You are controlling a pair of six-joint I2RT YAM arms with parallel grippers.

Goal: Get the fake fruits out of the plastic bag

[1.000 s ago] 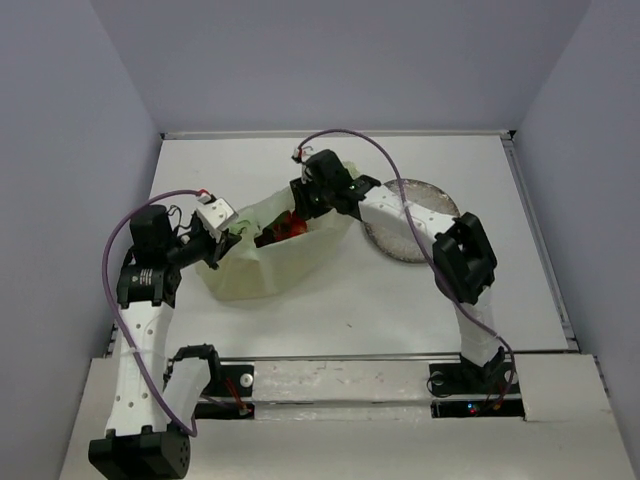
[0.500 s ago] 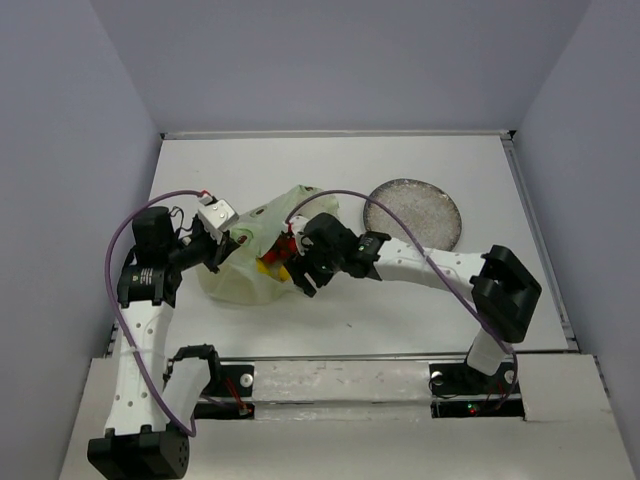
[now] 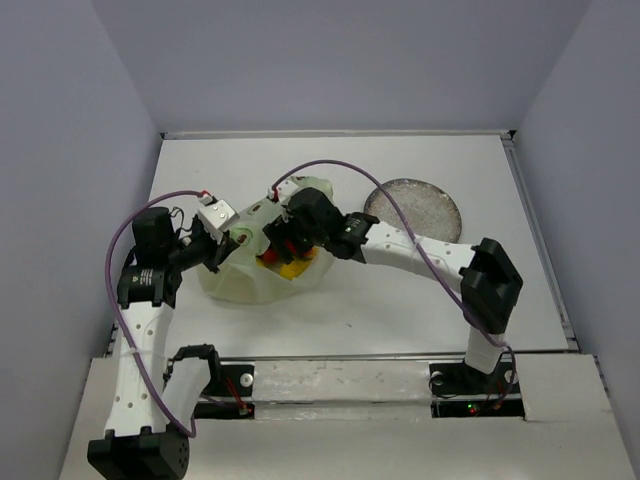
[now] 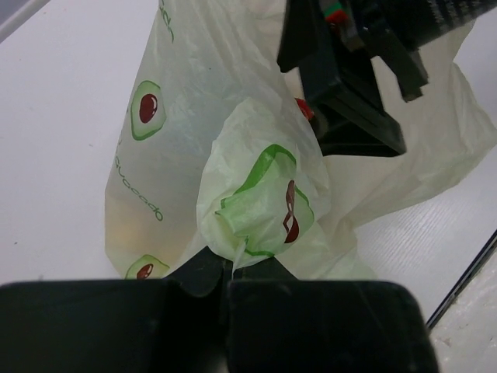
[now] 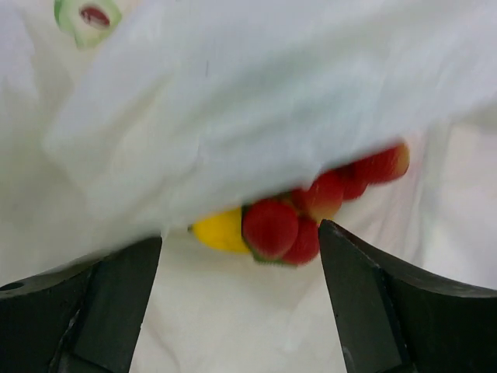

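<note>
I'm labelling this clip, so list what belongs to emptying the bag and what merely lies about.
Belongs to the job: translucent pale green crinkly plastic bag; glossy red plastic berry cluster; small yellow plastic fruit; left gripper, shut on the bag; right gripper, open before the fruits.
Just lying about: grey speckled round plate.

Plastic bag [image 4: 178, 132] pale yellow-green, printed with green-ringed dark red marks; berry cluster [image 5: 311, 210] red; yellow fruit [image 5: 220, 231]; plate [image 3: 420, 205] speckled grey.

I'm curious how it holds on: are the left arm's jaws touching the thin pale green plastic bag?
Touching. The left wrist view shows the left gripper pinching a bunched fold of the thin pale green plastic bag.
</note>
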